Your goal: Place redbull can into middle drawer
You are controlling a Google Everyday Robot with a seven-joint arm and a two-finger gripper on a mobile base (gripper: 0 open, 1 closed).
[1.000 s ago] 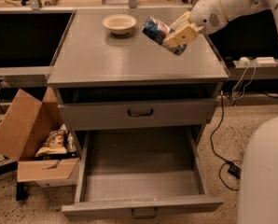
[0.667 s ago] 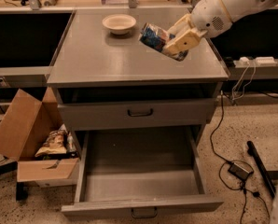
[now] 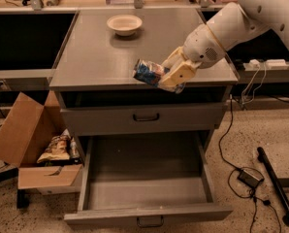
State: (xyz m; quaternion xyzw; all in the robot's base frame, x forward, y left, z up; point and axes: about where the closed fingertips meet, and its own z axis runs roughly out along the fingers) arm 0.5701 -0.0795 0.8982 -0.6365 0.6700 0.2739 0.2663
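Note:
My gripper [image 3: 169, 76] is shut on the redbull can [image 3: 147, 72], a slim blue and silver can held on its side. It hangs at the front edge of the grey cabinet top [image 3: 101, 62], above the drawers. The middle drawer [image 3: 147, 191] is pulled wide open below, with a plain grey floor and a small dark handle at its front. The upper drawer front [image 3: 144, 118] is shut.
A cream bowl [image 3: 124, 24] stands at the back of the cabinet top. An open cardboard box [image 3: 33, 149] with snack bags sits on the floor to the left. Cables and a power brick [image 3: 250, 177] lie on the floor to the right.
My gripper has carried the can forward and down from over the back of the cabinet top to its front edge. The drawer and bowl have not moved.

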